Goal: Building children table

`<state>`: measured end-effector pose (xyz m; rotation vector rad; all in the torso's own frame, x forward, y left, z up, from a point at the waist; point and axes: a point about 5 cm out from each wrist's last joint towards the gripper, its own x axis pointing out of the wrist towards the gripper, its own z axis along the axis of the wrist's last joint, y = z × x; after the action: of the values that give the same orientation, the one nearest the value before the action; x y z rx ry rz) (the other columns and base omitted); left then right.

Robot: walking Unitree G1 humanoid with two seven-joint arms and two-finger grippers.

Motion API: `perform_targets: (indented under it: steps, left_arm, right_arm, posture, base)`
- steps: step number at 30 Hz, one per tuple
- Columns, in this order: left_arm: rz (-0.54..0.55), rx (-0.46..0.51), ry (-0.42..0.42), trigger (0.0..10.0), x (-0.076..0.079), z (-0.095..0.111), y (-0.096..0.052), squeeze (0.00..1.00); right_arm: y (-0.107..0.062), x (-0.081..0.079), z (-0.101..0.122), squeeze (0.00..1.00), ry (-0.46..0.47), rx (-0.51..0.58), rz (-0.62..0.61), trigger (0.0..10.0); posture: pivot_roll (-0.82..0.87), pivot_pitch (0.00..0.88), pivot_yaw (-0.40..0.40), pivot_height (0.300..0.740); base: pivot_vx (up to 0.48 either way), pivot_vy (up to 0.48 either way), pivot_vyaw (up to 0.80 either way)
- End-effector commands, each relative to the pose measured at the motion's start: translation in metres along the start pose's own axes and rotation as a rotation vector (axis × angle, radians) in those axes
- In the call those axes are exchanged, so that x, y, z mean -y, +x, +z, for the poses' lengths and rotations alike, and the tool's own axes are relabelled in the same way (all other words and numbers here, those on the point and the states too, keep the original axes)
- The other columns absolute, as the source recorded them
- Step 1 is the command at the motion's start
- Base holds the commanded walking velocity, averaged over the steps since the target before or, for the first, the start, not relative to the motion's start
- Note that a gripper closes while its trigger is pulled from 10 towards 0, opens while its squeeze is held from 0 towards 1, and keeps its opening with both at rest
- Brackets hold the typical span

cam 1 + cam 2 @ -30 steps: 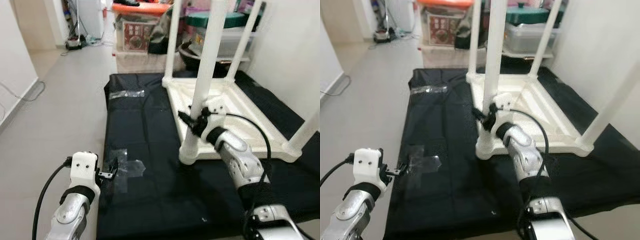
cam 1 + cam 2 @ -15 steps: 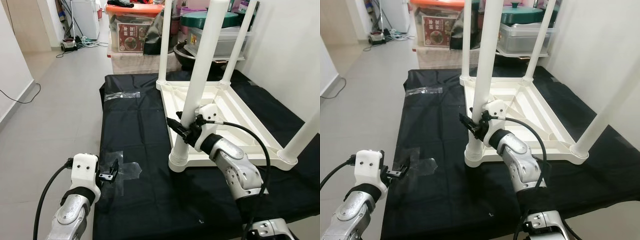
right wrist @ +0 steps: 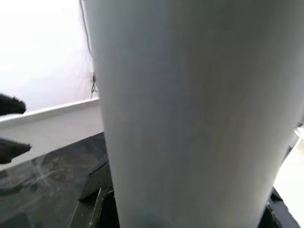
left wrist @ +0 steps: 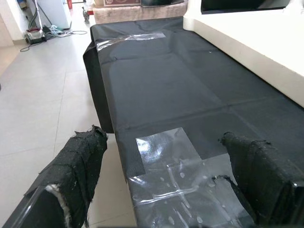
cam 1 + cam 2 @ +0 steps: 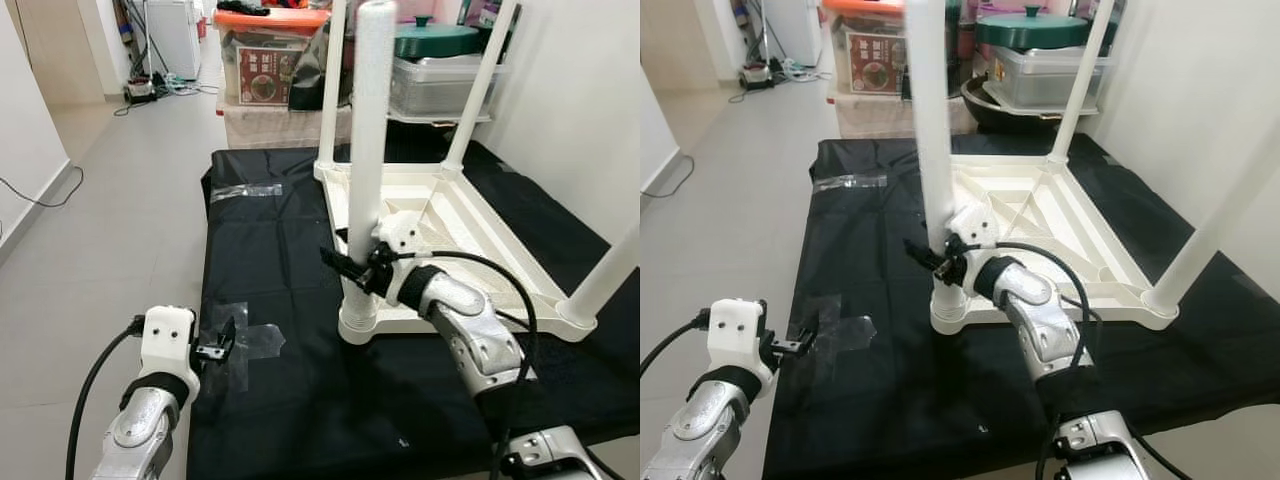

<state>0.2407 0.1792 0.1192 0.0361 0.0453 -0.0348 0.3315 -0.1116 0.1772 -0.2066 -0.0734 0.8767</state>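
A white children's table (image 5: 470, 215) lies upside down on a black mat (image 5: 270, 240), its legs pointing up. The near-left leg (image 5: 368, 130) stands almost upright in its corner socket (image 5: 358, 320). My right gripper (image 5: 352, 268) is shut around this leg just above the socket. In the right wrist view the leg (image 3: 190, 109) sits close between the fingers (image 3: 95, 204). My left gripper (image 5: 225, 340) hovers open at the mat's left edge, over a patch of clear tape (image 4: 166, 152), and holds nothing.
Three more legs rise at the far left (image 5: 333, 90), far right (image 5: 478, 90) and near right (image 5: 605, 280). Storage boxes (image 5: 270, 70) and a lidded tub (image 5: 440, 70) stand behind the mat. A white wall (image 5: 580, 100) runs along the right, and tile floor (image 5: 100, 220) lies left.
The near-left leg leaned to the right before and now stands nearly upright; my right gripper moved left with it. The left gripper has stayed in place.
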Motion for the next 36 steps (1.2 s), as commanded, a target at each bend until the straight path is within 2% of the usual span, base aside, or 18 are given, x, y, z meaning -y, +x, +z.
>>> perform_targets:
  steps: [1, 8, 11, 13, 14, 15, 16, 18, 19, 21, 23, 24, 26, 28, 31, 32, 34, 36]
  left_arm:
    - [0.001, -0.013, 0.005, 10.0, -0.001, -0.003, 0.001, 0.00]
    - [0.003, -0.017, 0.002, 10.0, -0.002, -0.004, 0.000, 0.00]
    - [0.004, -0.019, -0.001, 10.0, -0.002, -0.005, 0.000, 0.00]
    - [0.005, -0.022, -0.002, 10.0, -0.003, -0.005, 0.000, 0.00]
    - [0.005, -0.022, -0.002, 10.0, -0.003, -0.005, 0.000, 0.00]
    - [0.007, -0.025, -0.003, 10.0, -0.003, -0.006, 0.000, 0.00]
    - [0.007, -0.025, -0.003, 10.0, -0.003, -0.006, 0.000, 0.00]
    - [0.013, -0.032, 0.001, 10.0, -0.005, -0.007, -0.001, 0.00]
    - [0.013, -0.032, 0.001, 10.0, -0.005, -0.007, -0.001, 0.00]
    - [0.017, -0.037, 0.006, 10.0, -0.006, -0.008, -0.002, 0.00]
    - [0.018, -0.044, 0.014, 10.0, -0.008, -0.009, -0.003, 0.00]
    - [0.018, -0.048, 0.016, 10.0, -0.009, -0.010, -0.005, 0.00]
    - [0.020, -0.052, 0.018, 10.0, -0.010, -0.011, -0.006, 0.00]
    - [0.020, -0.052, 0.018, 10.0, -0.010, -0.011, -0.006, 0.00]
    - [0.042, -0.064, 0.023, 10.0, -0.014, -0.013, -0.009, 0.00]
    - [0.042, -0.064, 0.023, 10.0, -0.014, -0.013, -0.009, 0.00]
    - [0.051, -0.066, 0.027, 10.0, -0.016, -0.013, -0.007, 0.00]
    - [0.052, -0.065, 0.029, 10.0, -0.015, -0.013, -0.005, 0.00]
  right_arm:
    - [-0.001, -0.015, -0.026, 0.00, 0.075, -0.087, 0.076, 10.0]
    - [-0.001, -0.026, -0.029, 0.00, 0.132, -0.076, 0.115, 10.0]
    - [-0.001, -0.028, -0.032, 0.00, 0.187, -0.074, 0.103, 10.0]
    - [0.002, -0.026, -0.038, 0.00, 0.293, -0.097, 0.020, 10.0]
    - [0.002, -0.026, -0.038, 0.00, 0.293, -0.097, 0.020, 10.0]
    - [0.003, -0.020, -0.045, 0.00, 0.348, -0.134, -0.088, 10.0]
    - [0.003, -0.020, -0.045, 0.00, 0.348, -0.134, -0.088, 10.0]
    - [-0.001, -0.008, -0.059, 0.00, 0.501, -0.214, -0.367, 10.0]
    - [-0.001, -0.008, -0.059, 0.00, 0.501, -0.214, -0.367, 10.0]
    - [-0.008, -0.007, -0.065, 0.00, 0.553, -0.269, -0.527, 10.0]
    - [-0.016, -0.012, -0.069, 0.00, 0.671, -0.315, -0.643, 10.0]
    - [-0.022, -0.015, -0.069, 0.00, 0.689, -0.337, -0.695, 10.0]
    - [-0.029, -0.015, -0.067, 0.00, 0.678, -0.345, -0.760, 10.0]
    - [-0.029, -0.015, -0.067, 0.00, 0.678, -0.345, -0.760, 10.0]
    - [-0.055, -0.001, -0.063, 0.00, 0.608, -0.376, -0.993, 10.0]
    - [-0.055, -0.001, -0.063, 0.00, 0.608, -0.376, -0.993, 10.0]
    - [-0.064, 0.006, -0.057, 0.00, 0.593, -0.349, -1.116, 10.0]
    - [-0.064, 0.007, -0.054, 0.00, 0.564, -0.337, -1.129, 10.0]
  posture:
    - [0.04, 0.000, -0.058, 0.740]
    - [0.04, 0.000, -0.061, 0.740]
    - [0.04, 0.000, -0.062, 0.740]
    - [0.04, 0.000, -0.063, 0.740]
    - [0.04, 0.000, -0.063, 0.740]
    - [0.04, 0.000, -0.063, 0.740]
    - [0.04, 0.000, -0.063, 0.740]
    - [0.04, 0.000, -0.059, 0.740]
    - [0.04, 0.000, -0.059, 0.740]
    - [0.04, 0.000, -0.056, 0.740]
    - [0.04, 0.000, -0.053, 0.740]
    - [0.04, 0.000, -0.049, 0.740]
    - [0.03, 0.000, -0.048, 0.740]
    - [0.03, 0.000, -0.048, 0.740]
    - [0.02, 0.000, -0.034, 0.740]
    - [0.02, 0.000, -0.034, 0.740]
    - [0.02, 0.000, -0.030, 0.740]
    - [0.02, 0.000, -0.030, 0.740]
  base:
    - [0.000, 0.000, 0.00]
    - [0.000, 0.000, 0.00]
    - [0.000, 0.000, 0.00]
    - [0.000, 0.000, 0.00]
    - [0.000, 0.000, 0.00]
    - [0.000, 0.000, 0.00]
    - [0.000, 0.000, 0.00]
    - [0.000, 0.000, 0.00]
    - [0.000, 0.000, 0.00]
    - [0.000, 0.000, 0.00]
    - [0.000, 0.000, 0.00]
    - [0.000, 0.000, 0.00]
    - [0.000, 0.000, 0.00]
    - [0.000, 0.000, 0.00]
    - [0.000, 0.000, 0.00]
    - [0.000, 0.000, 0.00]
    - [0.000, 0.000, 0.00]
    - [0.000, 0.000, 0.00]
